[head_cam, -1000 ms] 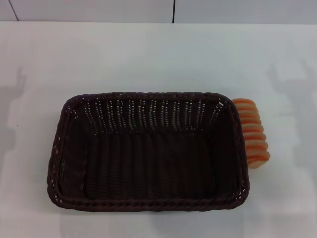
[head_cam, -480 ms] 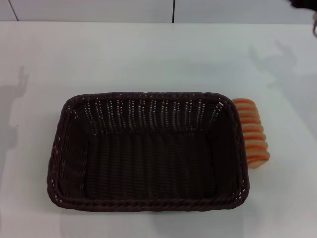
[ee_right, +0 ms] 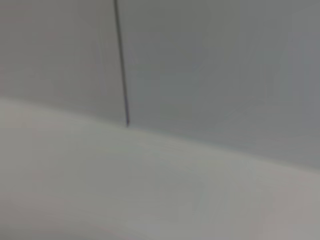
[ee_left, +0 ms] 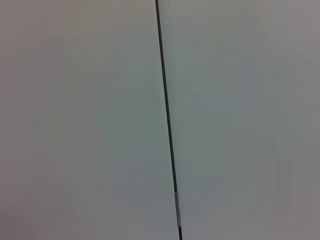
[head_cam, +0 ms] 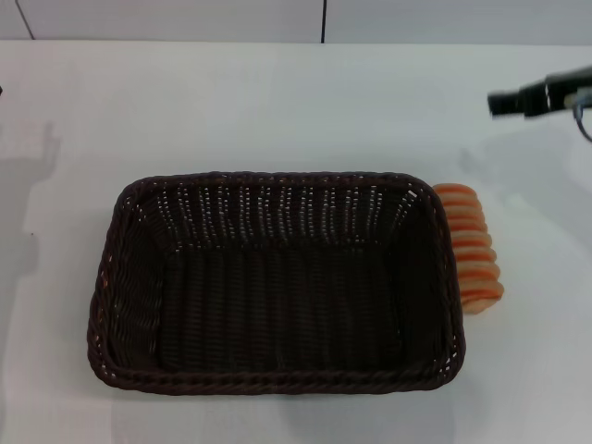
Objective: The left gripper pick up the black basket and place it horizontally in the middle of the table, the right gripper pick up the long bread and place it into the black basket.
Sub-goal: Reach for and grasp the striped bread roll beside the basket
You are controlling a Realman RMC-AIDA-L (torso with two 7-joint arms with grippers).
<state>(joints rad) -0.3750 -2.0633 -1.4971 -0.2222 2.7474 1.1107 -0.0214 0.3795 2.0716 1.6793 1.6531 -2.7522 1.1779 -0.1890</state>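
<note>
Black basket [head_cam: 276,282], woven wicker with braided rim (nothing inside), sits mid-surface [head_cam: 277,102]; ridged, striped long bread [head_cam: 472,246] touches its right wall. Right pincer [head_cam: 507,102] hovers beyond, grip unclear.

long bread [head_cam: 472,248] | left blocked: black basket [head_cam: 276,370] touching | right free

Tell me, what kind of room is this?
Probably a robot test bench, not a kitchen: a bare white flat table against pale wall panels, holding only a dark woven wicker basket and a striped orange-tan bread loaf.
</note>
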